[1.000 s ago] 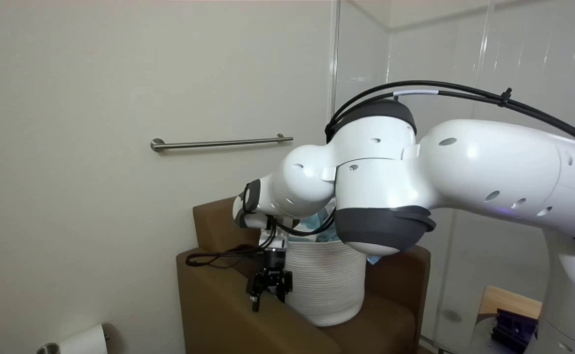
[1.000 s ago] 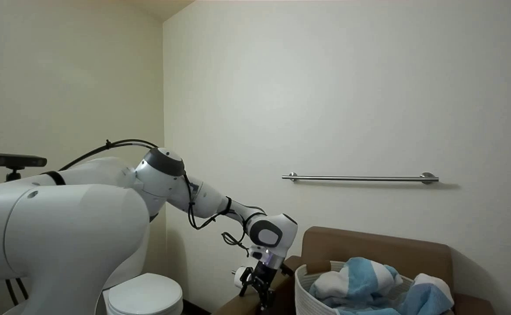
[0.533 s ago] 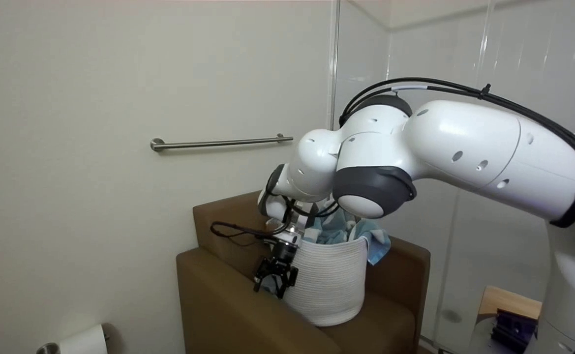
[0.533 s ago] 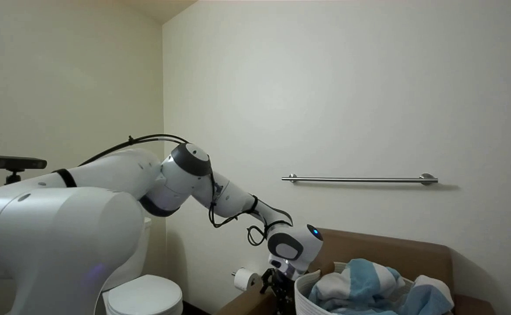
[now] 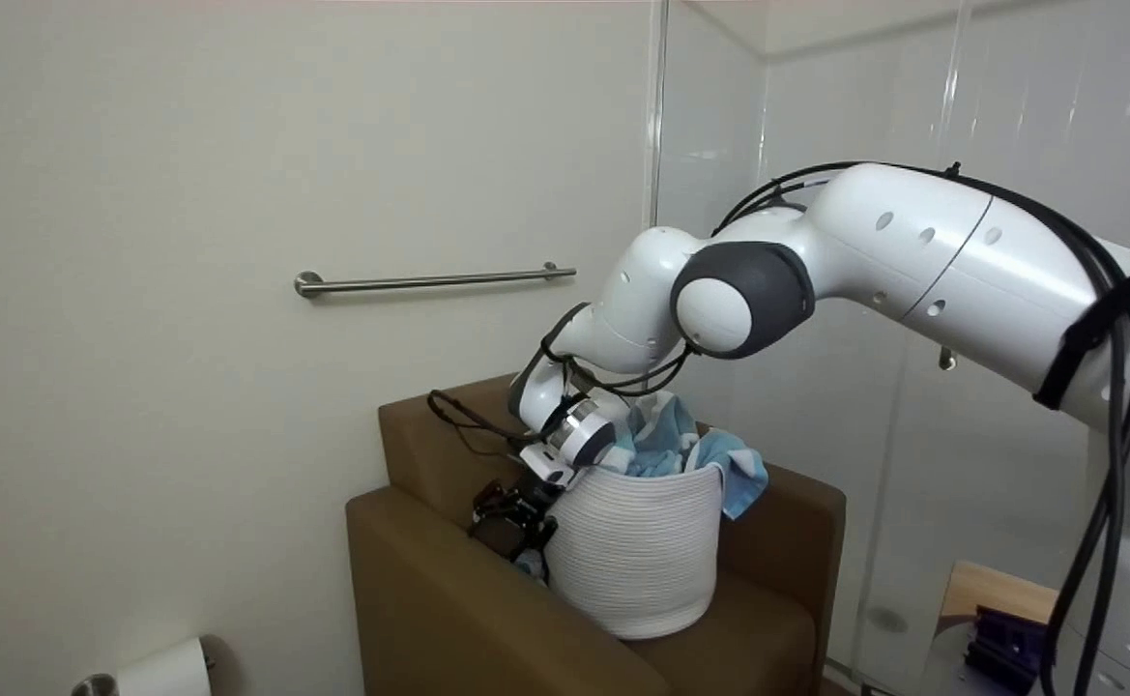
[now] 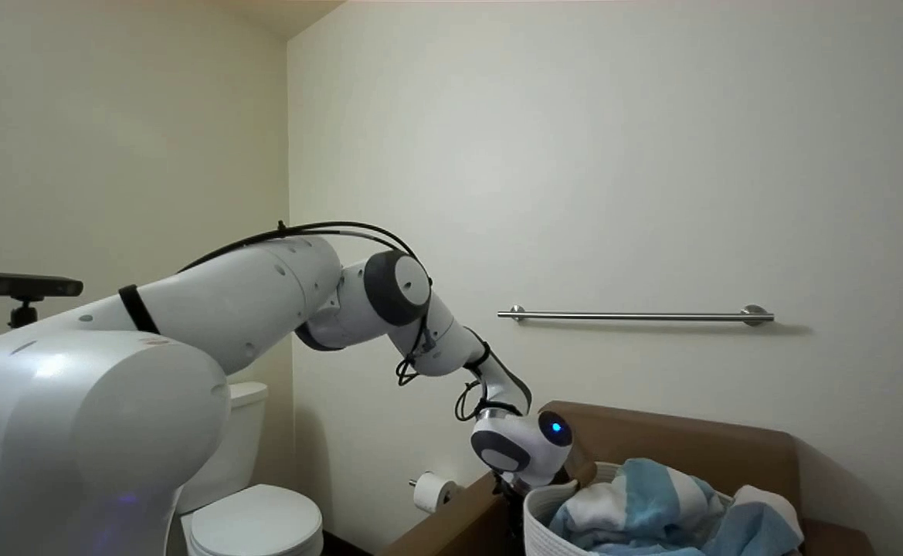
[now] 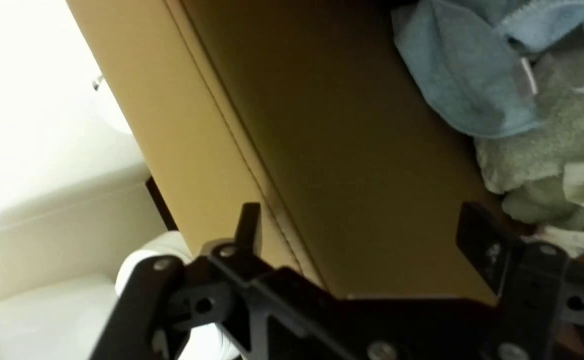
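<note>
Since a second ago, your arm (image 5: 922,242) has brought the gripper (image 7: 361,230) in close beside the basket (image 5: 637,556) and tilted it: in an exterior view it hung nearly straight down, now it leans, aimed toward 7 o'clock. The gripper is spread wide in the wrist view, the brown armchair (image 7: 331,150) visible through the gap between your fingers (image 7: 479,250). The pile of cloths (image 7: 546,145), one blue over greenish-grey ones, lies in the armchair at your 2 o'clock in that view, close to one fingertip; contact cannot be judged. In an exterior view you see the ribbed basket upright at the gripper's 3 o'clock, blue-and-white towels (image 5: 661,449) heaped inside, one draped over the rim at the basket's 2 o'clock. From the gripper there, the steel towel bar (image 5: 434,282) sits between 11 and 12 o'clock, the toilet paper roll (image 5: 168,674) just past 8.
</note>
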Available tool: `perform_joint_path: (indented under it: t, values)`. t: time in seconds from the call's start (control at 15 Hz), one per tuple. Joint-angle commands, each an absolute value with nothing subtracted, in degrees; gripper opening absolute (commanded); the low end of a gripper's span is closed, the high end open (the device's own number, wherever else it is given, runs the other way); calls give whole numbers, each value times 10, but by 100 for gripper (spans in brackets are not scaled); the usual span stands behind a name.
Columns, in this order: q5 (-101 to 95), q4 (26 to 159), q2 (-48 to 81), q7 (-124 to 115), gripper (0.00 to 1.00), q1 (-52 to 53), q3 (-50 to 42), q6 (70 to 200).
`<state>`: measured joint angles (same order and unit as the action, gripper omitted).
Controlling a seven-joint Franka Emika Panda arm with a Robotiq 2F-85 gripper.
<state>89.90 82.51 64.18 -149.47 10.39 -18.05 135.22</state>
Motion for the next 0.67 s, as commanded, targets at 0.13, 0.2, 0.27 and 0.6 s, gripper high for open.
perform_joint_path:
  t: [0.13, 0.2, 0.27, 0.6]
  values:
    - [933, 772, 634, -1489, 100, 75, -56, 1601]
    - [934, 773, 631, -1495, 100, 77, -45, 1645]
    - [935, 776, 625, -1495, 100, 77, -34, 1690]
    - [963, 902, 557, -1487, 100, 83, 24, 1903]
